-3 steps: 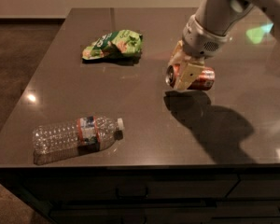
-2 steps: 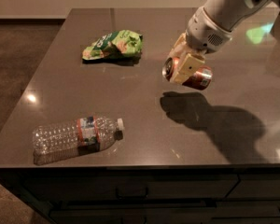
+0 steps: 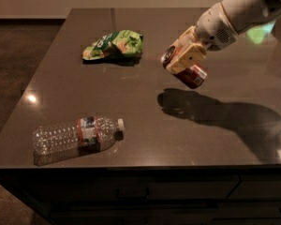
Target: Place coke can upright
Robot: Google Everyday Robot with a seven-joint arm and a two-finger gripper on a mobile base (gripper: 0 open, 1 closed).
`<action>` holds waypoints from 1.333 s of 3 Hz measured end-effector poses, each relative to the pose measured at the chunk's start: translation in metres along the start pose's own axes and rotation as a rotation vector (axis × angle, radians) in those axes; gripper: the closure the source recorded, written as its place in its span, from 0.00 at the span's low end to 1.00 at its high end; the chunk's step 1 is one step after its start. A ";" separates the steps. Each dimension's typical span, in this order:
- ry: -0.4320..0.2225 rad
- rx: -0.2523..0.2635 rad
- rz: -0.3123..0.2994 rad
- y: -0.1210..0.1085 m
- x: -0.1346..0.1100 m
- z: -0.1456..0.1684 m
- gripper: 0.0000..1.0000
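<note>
The coke can (image 3: 189, 73), red with a silver end, is held tilted in the air above the dark table (image 3: 145, 135), its end facing left. My gripper (image 3: 184, 63) comes in from the upper right on a white arm and is shut on the can, with cream-coloured fingers (image 3: 191, 56) across its body. The can's shadow lies on the table below it.
A clear plastic water bottle with a red label (image 3: 77, 134) lies on its side near the front left edge. A crumpled green chip bag (image 3: 114, 45) lies at the back left. The table's front edge runs along the bottom.
The gripper has lifted the can off the table and carried it slightly left; the can now hangs tilted in the air with its shadow separate below.
</note>
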State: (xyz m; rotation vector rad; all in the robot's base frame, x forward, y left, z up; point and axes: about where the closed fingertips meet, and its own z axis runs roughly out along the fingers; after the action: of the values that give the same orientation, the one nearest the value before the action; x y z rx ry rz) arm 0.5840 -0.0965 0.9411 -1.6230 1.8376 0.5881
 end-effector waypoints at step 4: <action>-0.446 0.141 0.158 -0.021 -0.002 0.006 1.00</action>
State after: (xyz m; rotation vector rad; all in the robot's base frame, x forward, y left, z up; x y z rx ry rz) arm 0.6055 -0.0946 0.9396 -1.1488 1.6364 0.7978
